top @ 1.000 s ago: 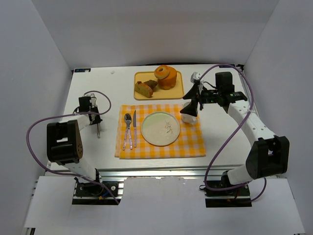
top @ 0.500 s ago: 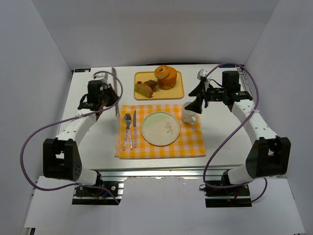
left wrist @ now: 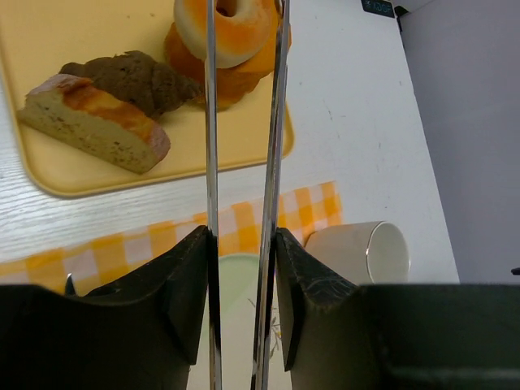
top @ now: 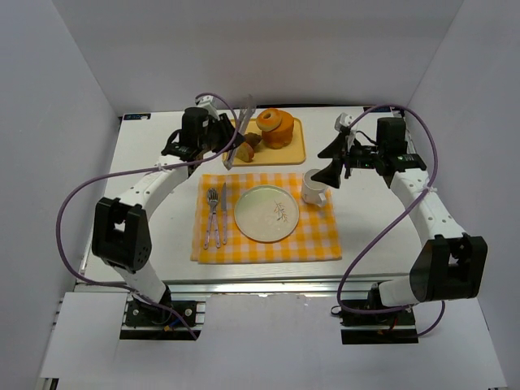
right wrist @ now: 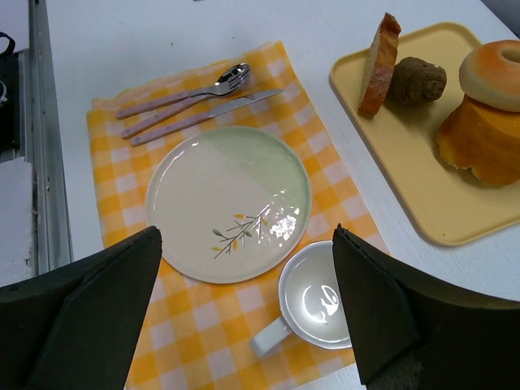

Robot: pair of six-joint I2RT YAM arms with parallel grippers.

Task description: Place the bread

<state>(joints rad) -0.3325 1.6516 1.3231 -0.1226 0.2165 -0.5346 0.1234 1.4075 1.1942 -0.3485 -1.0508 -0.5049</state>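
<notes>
Left hand [left wrist: 242,248] is grasping tongs [left wrist: 210,122], blades pointed over the tray [left wrist: 49,49] at the bread [left wrist: 242,41], which sits atop the cake [left wrist: 236,81] on that tray. Lining up a pinch, I'd guess. Right hand [right wrist: 244,244] hangs released off the tray's right, out of the way.

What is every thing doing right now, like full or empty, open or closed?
plate, empty
bread, sitting on the orange cake, not on the plate
cup, upright, empty
tongs, held, arms apart, aimed at the bread
left gripper, closed on the tongs
right gripper, open, empty
cutlery, lying on the checked mat
bread slice, on the tray
</notes>
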